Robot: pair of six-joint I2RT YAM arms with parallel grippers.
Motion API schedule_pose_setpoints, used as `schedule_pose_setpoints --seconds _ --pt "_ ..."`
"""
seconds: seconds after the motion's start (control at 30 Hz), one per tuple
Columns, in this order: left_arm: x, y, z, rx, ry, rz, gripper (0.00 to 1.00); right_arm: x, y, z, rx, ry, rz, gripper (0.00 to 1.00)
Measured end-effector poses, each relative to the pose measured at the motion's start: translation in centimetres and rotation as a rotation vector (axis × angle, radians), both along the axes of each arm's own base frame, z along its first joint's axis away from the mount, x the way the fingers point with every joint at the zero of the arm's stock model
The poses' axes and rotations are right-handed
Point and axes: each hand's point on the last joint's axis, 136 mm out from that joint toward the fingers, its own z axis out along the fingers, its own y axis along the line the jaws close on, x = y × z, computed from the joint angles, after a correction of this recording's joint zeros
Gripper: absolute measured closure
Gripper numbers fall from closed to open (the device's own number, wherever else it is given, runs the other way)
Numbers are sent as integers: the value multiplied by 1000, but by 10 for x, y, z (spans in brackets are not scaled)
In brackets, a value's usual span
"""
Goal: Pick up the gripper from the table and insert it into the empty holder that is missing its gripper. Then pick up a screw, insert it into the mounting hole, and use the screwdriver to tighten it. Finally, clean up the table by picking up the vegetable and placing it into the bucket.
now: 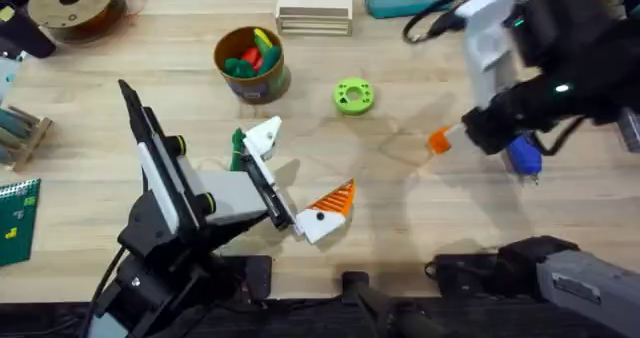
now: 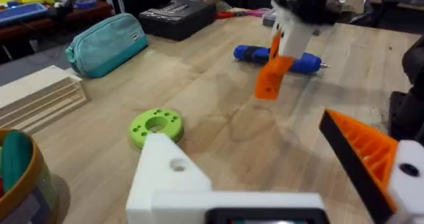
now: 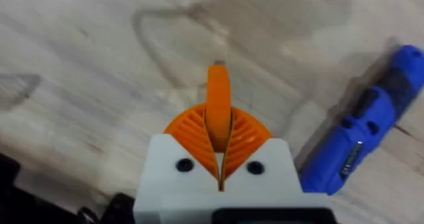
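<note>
1. Right arm large, dark and blurred at the upper right of the overhead view; right end effector (image 1: 440,140) recognisable there only by its orange tip.
2. In the right wrist view, right end effector (image 3: 219,151) pressed shut, orange ribbed pads (image 3: 218,108) closed on an orange piece that sticks out between them, above bare bench (image 3: 99,71).
3. Screwdriver (image 1: 524,157) half hidden under the right arm in the overhead view, only its blue body and thin bit end peeking out; clearer in the right wrist view as the blue body (image 3: 371,131) lying flat just beside the closed pads, cut off by the picture's edge.
4. Left end effector (image 1: 300,183) spread open, white fingers apart, gripping nothing; one orange pad (image 2: 361,148) cut off by the edge of the left wrist view.
5. Vegetable (image 1: 238,148) mostly screened by the left arm's white finger, a dark-green sliver on the bench near that finger.
6. Bucket (image 1: 252,83) upright toward the far side, red, yellow and green toys heaped inside; only its rim (image 2: 30,168) at the corner of the left wrist view.
7. Green ring (image 1: 353,96) flat on the bench, between bucket and right arm.
8. Open wood between the two end effectors and forward of the ring; near edge crowded by the arm bases.
9. Teal pouch (image 2: 106,42) and wooden stack (image 1: 314,10) along the far edge.
</note>
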Motion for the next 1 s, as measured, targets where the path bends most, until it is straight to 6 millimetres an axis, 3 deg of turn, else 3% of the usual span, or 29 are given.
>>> schedule_pose_setpoints --seconds 0.13,0.27,0.37,0.4,0.53,0.7,1.0 --pt "0 0 0 0 0 0 14 7 2 43 53 -161 -53 980" --pt "0 0 0 0 0 0 14 -3 6 79 169 -290 -108 980" --pt "0 0 0 0 0 0 14 -8 10 102 297 -379 -159 980" --pt "0 0 0 0 0 0 14 -9 21 106 441 -424 -185 980" --pt "0 0 0 0 0 0 14 -8 48 82 669 -349 -209 980" --pt "0 0 0 0 0 0 14 -14 76 56 902 -121 -305 980" --pt "0 0 0 -42 64 4 14 -21 109 58 1104 207 -393 980"
